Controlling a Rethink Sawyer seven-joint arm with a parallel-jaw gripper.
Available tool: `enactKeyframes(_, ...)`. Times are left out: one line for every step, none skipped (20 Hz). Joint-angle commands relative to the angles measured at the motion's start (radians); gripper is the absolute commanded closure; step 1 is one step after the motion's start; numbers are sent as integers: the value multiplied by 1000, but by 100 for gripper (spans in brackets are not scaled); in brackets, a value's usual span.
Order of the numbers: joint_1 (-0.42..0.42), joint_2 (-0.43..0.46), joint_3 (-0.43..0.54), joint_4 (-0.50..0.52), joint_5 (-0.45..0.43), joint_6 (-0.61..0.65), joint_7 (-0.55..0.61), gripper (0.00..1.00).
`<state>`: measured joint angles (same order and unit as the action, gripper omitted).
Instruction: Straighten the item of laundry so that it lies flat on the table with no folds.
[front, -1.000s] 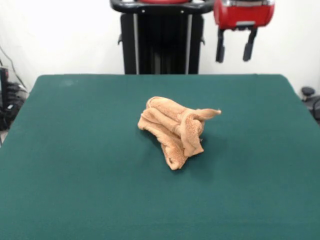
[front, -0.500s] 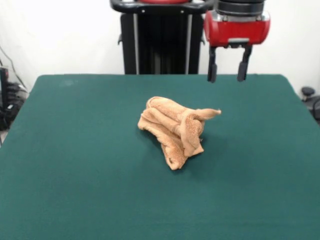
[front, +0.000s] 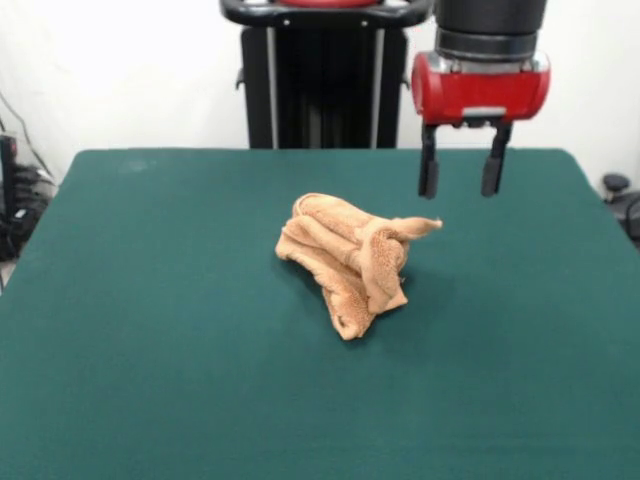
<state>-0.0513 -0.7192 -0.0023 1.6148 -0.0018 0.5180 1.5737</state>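
Observation:
The light-orange terry towel (front: 350, 258) lies crumpled in a folded heap near the middle of the dark green table (front: 150, 330). One corner sticks out to the right as a point. My gripper (front: 460, 185) hangs open and empty above the table, up and to the right of that corner, apart from the towel. Its two black fingers (front: 428, 172) point straight down. The towel's label does not show.
The black pedestal (front: 322, 80) stands behind the table's far edge. Cables and dark equipment (front: 15, 200) sit off the left side, and a dark object (front: 620, 195) off the right side.
My gripper has come down from the top edge and a little to the left, toward the towel's right corner. The towel has not moved.

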Motion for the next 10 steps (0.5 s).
enactKeyframes(-18, 116, 77, -83, -25, 45, 62, 0)
enactKeyframes(-29, 128, 85, -91, -25, 46, 50, 0)
enactKeyframes(-35, 142, 86, -112, -26, 58, 41, 0)
enactKeyframes(-40, 151, 86, -118, -31, 61, 33, 0)
enactKeyframes(-41, 160, 79, -139, -36, 79, 27, 0)
enactKeyframes(-44, 161, 74, -138, -42, 81, 21, 0)
enactKeyframes(-46, 163, 65, -151, -46, 101, 19, 0)
enactKeyframes(-48, 161, 59, -171, -49, 126, 11, 0)
enactKeyframes(-52, 162, 53, -184, -48, 148, 10, 0)
enactKeyframes(-64, 161, 49, -165, -58, 130, 4, 0)
